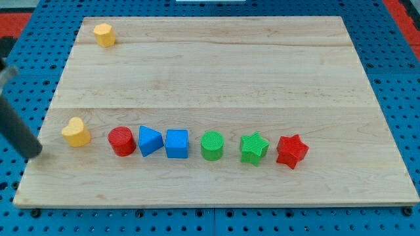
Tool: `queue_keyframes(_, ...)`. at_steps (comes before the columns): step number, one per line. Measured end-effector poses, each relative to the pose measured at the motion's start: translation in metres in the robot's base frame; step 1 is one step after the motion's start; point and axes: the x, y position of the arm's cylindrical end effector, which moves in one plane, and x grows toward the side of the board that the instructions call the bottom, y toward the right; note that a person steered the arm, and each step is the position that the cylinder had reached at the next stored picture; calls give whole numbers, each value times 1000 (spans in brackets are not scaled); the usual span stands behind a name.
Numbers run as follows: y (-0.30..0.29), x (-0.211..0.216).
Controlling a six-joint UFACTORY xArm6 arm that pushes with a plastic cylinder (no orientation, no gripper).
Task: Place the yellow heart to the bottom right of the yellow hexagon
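Observation:
The yellow heart [76,132] lies near the left edge of the wooden board, in its lower half. The yellow hexagon [104,35] sits at the board's top left corner, far above the heart. My tip [34,155] is at the end of the dark rod that comes in from the view's left edge. It stands to the lower left of the yellow heart, a short gap away, not touching it.
A row of blocks runs rightwards from the heart: red cylinder [121,141], blue triangle [149,140], blue cube [176,143], green cylinder [212,145], green star [253,148], red star [291,151]. The wooden board [230,72] lies on a blue pegboard.

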Motion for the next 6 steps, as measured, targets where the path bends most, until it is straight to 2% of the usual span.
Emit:
queue_keyframes(1, 53, -29)
queue_keyframes(2, 73, -66)
queue_keyframes(4, 89, -170)
queue_keyframes(6, 135, -175)
